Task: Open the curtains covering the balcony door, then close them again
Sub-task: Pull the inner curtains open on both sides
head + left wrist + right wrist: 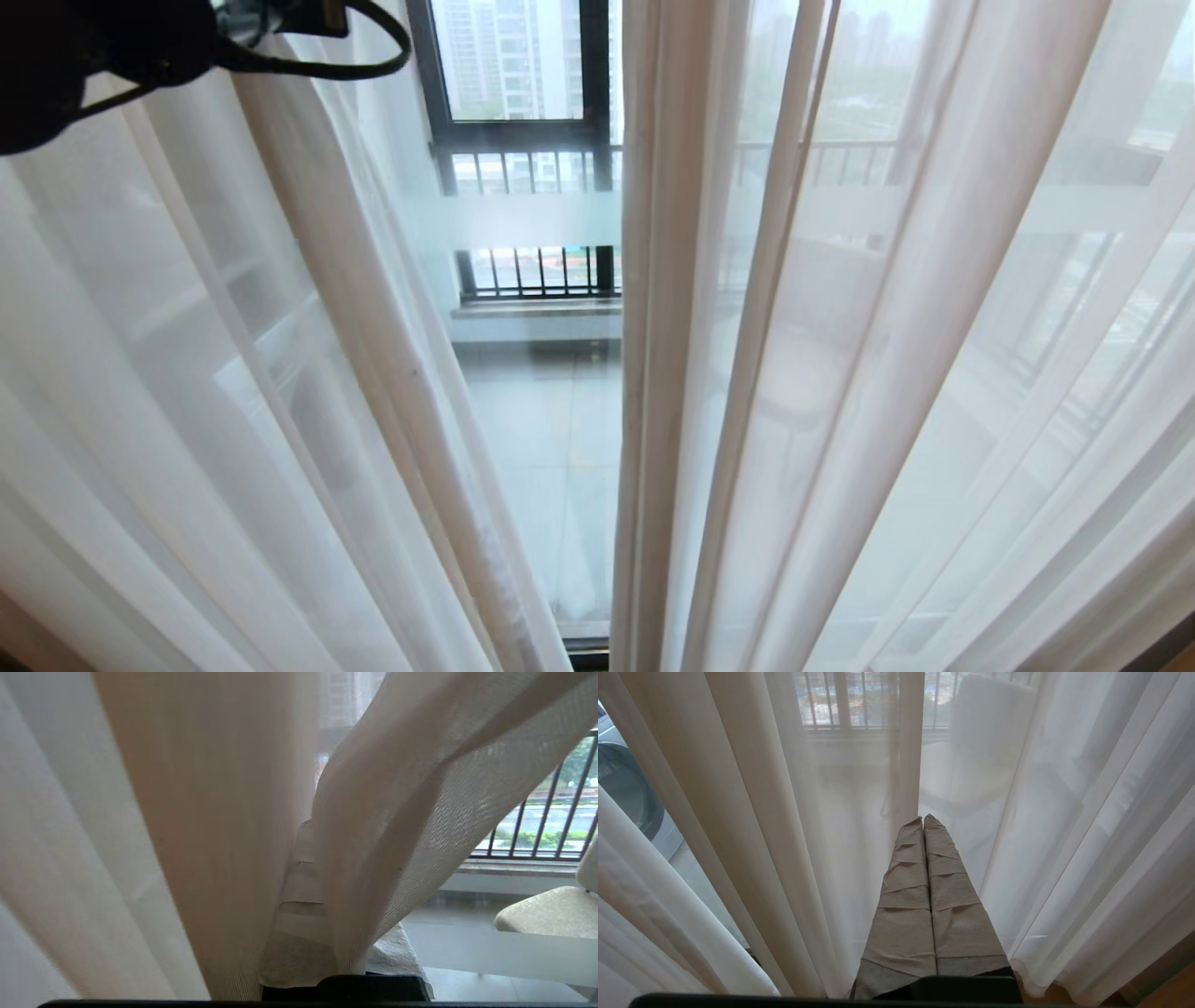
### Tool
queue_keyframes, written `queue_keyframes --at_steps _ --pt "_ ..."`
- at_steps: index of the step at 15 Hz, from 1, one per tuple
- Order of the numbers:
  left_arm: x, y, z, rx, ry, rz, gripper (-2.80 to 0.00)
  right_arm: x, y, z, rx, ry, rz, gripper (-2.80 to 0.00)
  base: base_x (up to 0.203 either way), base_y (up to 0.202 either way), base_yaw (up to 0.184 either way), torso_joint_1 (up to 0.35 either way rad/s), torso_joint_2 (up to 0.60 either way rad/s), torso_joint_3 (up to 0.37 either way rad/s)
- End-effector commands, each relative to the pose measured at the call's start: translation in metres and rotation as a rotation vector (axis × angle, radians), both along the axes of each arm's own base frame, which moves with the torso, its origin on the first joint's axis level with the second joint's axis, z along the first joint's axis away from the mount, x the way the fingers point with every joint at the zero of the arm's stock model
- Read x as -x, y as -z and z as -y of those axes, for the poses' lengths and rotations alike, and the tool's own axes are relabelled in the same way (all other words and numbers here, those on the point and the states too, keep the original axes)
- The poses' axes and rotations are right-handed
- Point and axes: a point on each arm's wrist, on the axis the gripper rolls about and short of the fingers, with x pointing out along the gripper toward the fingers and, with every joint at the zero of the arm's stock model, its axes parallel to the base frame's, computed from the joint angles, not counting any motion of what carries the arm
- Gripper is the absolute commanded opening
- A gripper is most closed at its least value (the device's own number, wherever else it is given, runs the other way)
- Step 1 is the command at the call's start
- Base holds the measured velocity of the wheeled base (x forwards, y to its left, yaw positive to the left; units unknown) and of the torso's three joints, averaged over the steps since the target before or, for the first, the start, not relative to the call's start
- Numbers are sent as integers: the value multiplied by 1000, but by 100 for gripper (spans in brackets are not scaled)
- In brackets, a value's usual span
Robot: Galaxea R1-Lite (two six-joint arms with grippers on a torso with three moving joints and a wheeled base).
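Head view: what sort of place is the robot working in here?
Probably a high-rise flat, indoors at a glass balcony door hung with white sheer curtains. Beyond the glass lie a tiled balcony floor, a barred railing and tower blocks; a washing machine stands to one side.

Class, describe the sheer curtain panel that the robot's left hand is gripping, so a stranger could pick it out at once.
Start at the black-framed glass balcony door with its frosted white band, visible through the gap between two thin white see-through curtain panels. The gripped panel is the one left of that gap. Unlike its straight-hanging right neighbour, its inner edge slants up towards the left hand, which is shut on its folds.
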Motion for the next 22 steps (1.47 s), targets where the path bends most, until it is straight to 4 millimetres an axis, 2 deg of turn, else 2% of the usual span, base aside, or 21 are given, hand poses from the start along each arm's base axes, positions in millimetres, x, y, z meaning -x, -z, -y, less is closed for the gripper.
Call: queue_keyframes --at_steps 1,4,11,14,19,22 --pt "21 -3 -25 5 -52 3 -280 0 0 0 0 0 -1 -280 0 0 0 0 0 0" --pt "28 1 -51 4 -129 -11 -280 0 0 0 0 0 -1 -280 0 0 0 0 0 0" --pt "24 2 -98 36 -264 1 -280 0 0 0 0 0 -1 -280 0 0 0 0 0 0" --pt "26 8 -111 20 -135 -9 -280 0 0 0 0 0 -1 -280 0 0 0 0 0 0" --pt "28 17 -120 90 121 -17 -280 0 0 0 0 0 -1 -280 0 0 0 0 0 0" --pt "27 19 -122 99 160 -21 -280 0 0 0 0 0 -1 -280 0 0 0 0 0 0"
